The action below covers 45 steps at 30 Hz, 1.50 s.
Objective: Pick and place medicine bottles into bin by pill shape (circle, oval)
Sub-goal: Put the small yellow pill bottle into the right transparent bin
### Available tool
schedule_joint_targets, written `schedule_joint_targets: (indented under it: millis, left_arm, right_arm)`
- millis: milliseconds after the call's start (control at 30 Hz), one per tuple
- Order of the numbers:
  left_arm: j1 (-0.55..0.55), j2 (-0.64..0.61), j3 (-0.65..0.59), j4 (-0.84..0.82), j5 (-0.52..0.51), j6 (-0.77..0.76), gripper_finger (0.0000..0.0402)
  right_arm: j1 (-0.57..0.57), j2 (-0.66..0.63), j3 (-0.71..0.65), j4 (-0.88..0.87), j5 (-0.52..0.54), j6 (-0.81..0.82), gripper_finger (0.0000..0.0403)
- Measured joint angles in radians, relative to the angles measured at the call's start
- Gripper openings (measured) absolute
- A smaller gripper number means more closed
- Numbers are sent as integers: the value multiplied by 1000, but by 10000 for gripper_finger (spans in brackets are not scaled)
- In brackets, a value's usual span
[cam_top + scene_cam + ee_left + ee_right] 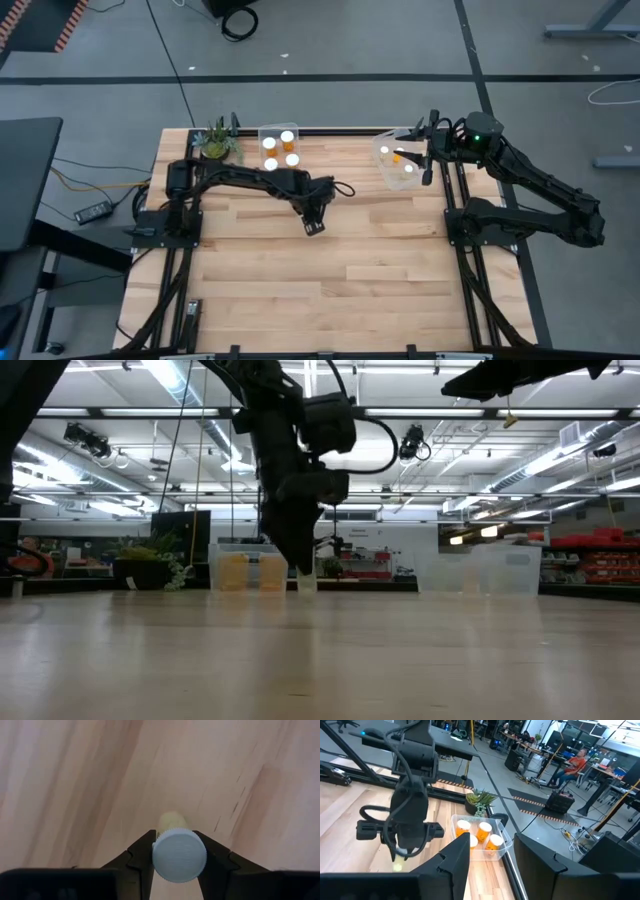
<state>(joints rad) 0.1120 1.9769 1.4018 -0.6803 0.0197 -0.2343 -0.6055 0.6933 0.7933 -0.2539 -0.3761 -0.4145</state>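
My left gripper [315,225] is over the middle of the wooden table, shut on a small bottle with a white cap [179,855] and a pale yellowish body [172,820]. The bottle also shows below that gripper in the right wrist view [397,866]. My right gripper [490,865] is open and empty, up above the right clear bin [392,182] at the far right. That bin holds a few white-capped bottles [398,157]. The left clear bin [262,130] at the far edge holds several more [287,138]. My left gripper pinches the bottle at its white cap [159,851], one finger on each side of the cap. The fingers come from above, pointing down. The bottle stands upright below them; whether its base touches the table I cannot tell.
A small potted plant [217,143] stands at the far left corner, beside the left bin. The near half of the table [320,300] is bare wood. Both bins show across the table in the low view [250,570]. A person sits in the room beyond [577,760].
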Motion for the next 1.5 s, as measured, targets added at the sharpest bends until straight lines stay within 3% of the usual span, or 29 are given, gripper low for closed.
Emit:
schedule_joint_targets:
  millis: [233, 633, 867, 1033, 1267, 1500]
  left_arm:
    - [-5, 17, -1, 16, 0, 16, 130]
    - [-5, 13, -1, 25, -8, 48, 224]
    - [-12, 11, 46, -59, -8, 67, 255]
    - [-26, 10, 113, -160, -28, 94, 251]
    - [-45, -32, 137, -279, -141, 103, 232]
    - [-56, -121, 136, -299, -210, 89, 211]
  right_arm:
    - [0, 0, 0, 0, 0, 0, 161]
    - [0, 0, 0, -2, 0, 0, 161]
    - [0, 17, 0, -15, 0, -1, 161]
    - [0, 62, 0, -14, -2, -8, 161]
    - [0, 118, 0, -13, -3, -20, 161]
    - [23, 142, 0, 2, -13, -24, 161]
